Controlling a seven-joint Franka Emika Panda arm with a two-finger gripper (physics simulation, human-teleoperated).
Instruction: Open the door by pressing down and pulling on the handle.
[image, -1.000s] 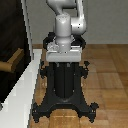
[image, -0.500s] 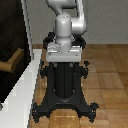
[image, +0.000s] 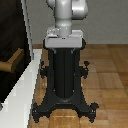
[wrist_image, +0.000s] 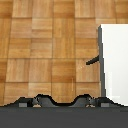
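The claw shows at the wrist view's bottom edge, but whether it is spread or closed cannot be told.

In the exterior view, the large dark brown-black door (image: 11, 45) with its pale grey-white frame edge stands at the exterior view's left, and the short tan wooden lever handle (image: 12, 62) juts from it, untouched. The grey arm (image: 67, 17) sits above the black pedestal (image: 64, 75), higher than a second ago.

In the wrist view, wooden floor (wrist_image: 45, 55), a white block (wrist_image: 116, 60) with a small dark bar jutting from it, and the black claw show.
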